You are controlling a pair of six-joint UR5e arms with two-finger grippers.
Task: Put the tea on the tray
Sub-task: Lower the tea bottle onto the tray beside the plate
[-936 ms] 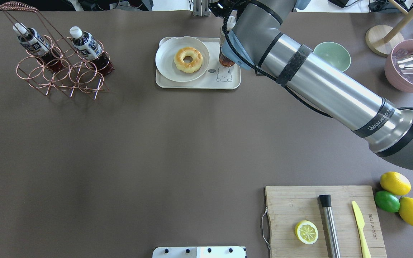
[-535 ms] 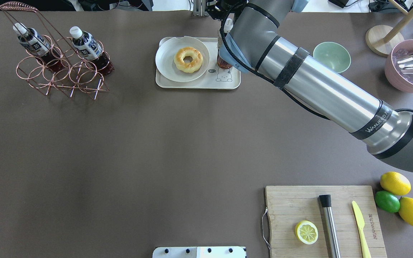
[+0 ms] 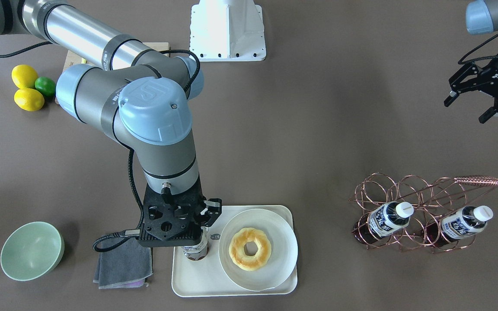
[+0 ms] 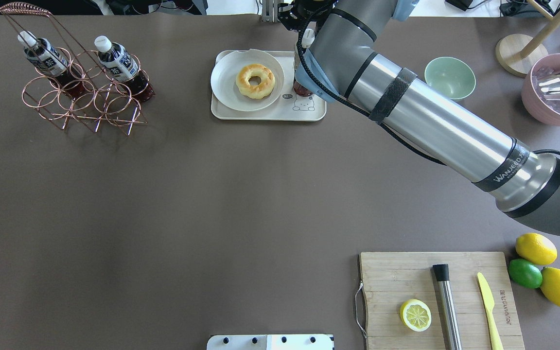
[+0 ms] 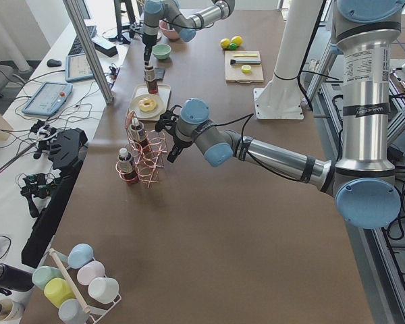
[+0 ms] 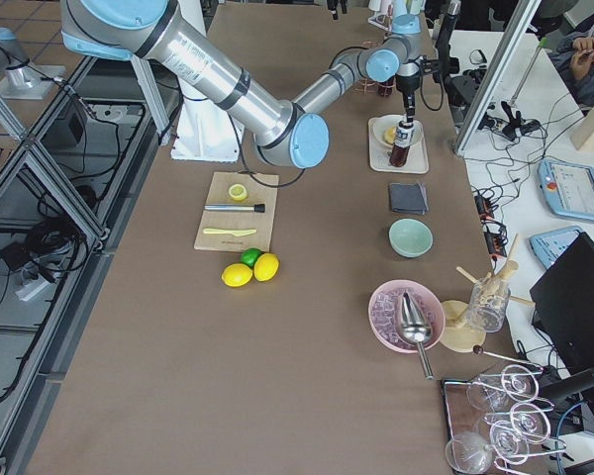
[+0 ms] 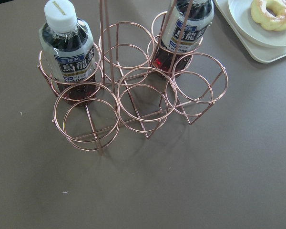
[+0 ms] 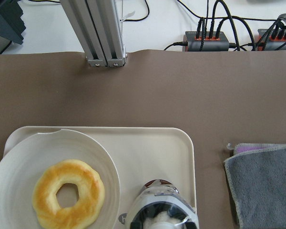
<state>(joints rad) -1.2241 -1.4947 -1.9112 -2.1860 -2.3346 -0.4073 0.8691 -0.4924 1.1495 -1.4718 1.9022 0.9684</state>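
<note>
Overhead exterior: brown table [image 4: 212, 204] with tray [image 4: 260, 115], tea [image 4: 300, 89], copper rack [image 4: 84, 103], cutting board [image 4: 392, 277].

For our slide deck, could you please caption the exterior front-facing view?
Right gripper holds a tea bottle upright over the cream tray beside a plated doughnut; left gripper hangs open.

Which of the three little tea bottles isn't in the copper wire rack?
The tea bottle held upright by the right tool at the cream tray, beside the doughnut plate. The other two bottles lean in the rack's rings.
</note>
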